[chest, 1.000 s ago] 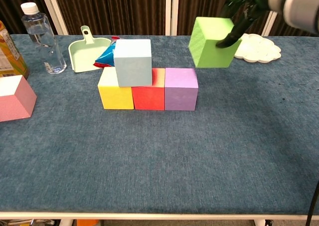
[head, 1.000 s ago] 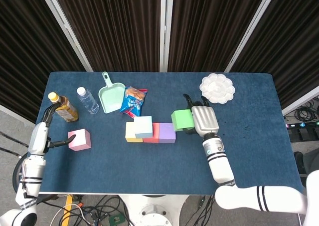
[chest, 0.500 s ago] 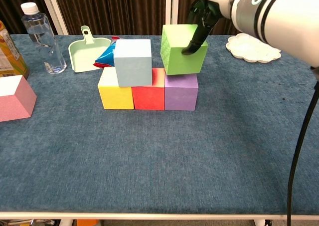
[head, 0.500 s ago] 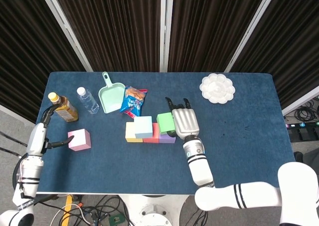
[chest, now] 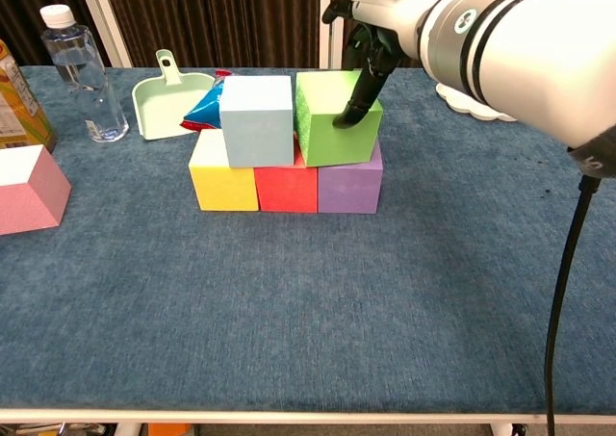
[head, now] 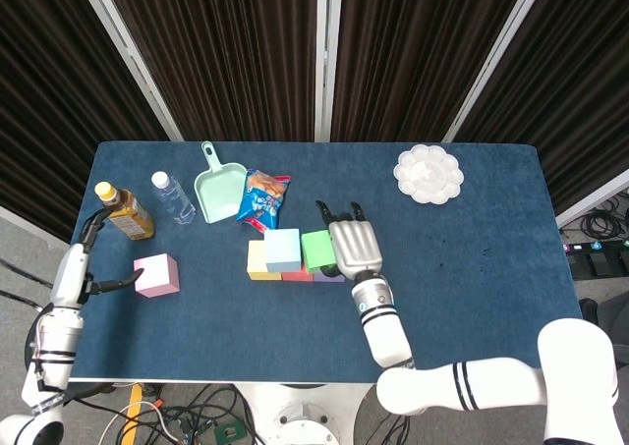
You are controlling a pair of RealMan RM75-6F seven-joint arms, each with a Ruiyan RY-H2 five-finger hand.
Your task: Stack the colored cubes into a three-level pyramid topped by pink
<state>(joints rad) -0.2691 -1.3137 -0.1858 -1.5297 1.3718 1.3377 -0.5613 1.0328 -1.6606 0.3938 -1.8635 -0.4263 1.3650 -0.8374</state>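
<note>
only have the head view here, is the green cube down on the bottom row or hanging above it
Observer: Down. In the chest view the green cube rests across the purple cube and the red cube.
Operator: right hand off it?
Observer: No, the right hand is letting go of it, with fingers on its front face.
Operator: blue one sitting ok?
Observer: The light blue cube sits level over the seam between the yellow cube and the red one.

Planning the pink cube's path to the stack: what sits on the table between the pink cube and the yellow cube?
Nothing: in both the head and chest views, only bare blue table lies between the pink cube and the yellow cube.
</note>
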